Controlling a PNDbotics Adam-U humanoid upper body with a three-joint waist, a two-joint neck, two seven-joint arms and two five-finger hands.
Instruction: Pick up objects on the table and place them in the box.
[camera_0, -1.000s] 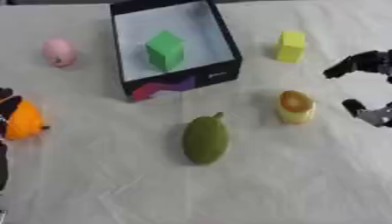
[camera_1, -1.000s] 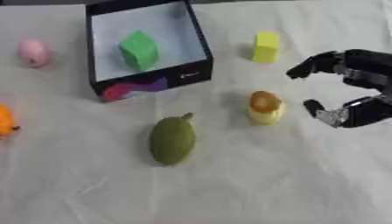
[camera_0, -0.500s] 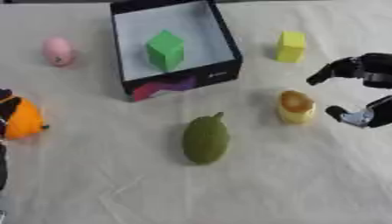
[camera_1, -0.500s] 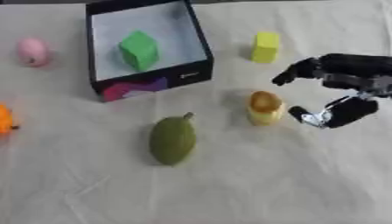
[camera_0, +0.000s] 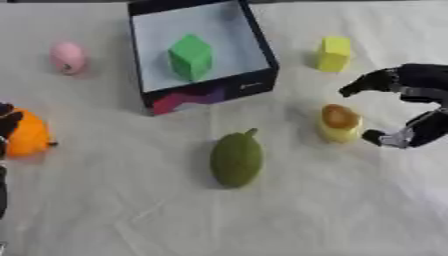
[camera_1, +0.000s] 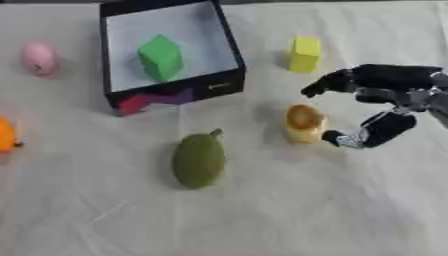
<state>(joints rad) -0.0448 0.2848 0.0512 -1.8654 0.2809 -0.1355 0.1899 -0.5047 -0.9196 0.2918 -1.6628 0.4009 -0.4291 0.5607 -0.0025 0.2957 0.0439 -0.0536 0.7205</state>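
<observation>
A: What is being reached for, and where does it sit?

B: The small yellow cup-shaped object with an orange-brown top (camera_1: 303, 124) is being approached. It stands upright on the white cloth-covered table (camera_0: 332, 210), right of the dark green oval fruit (camera_0: 236, 159) and below the yellow block (camera_0: 333, 53). The black open-topped box (camera_0: 262, 76), with a green block (camera_0: 191, 56) already inside, lies up and to the left of it.

A: How is the right hand set?

B: The right hand (camera_1: 385, 100) is held spread, fingers above and thumb below, just beside the cup's right side. No contact can be made out. Part of the left hand (camera_0: 7, 125) is seen at the left edge beside an orange object (camera_0: 28, 135); whether it is curled cannot be told.

A: How should the grasp be done well?

B: The cup should be brought fully between thumb and fingers before closing. Since it looks tall and light, it could probably be tipped by a glancing touch, so the closing is best centred on its body.

A: What is changed from a second ago?

B: The hand has been moved leftward, much nearer the cup. Nothing else on the table has been shifted, including the pink object (camera_0: 67, 56).
</observation>
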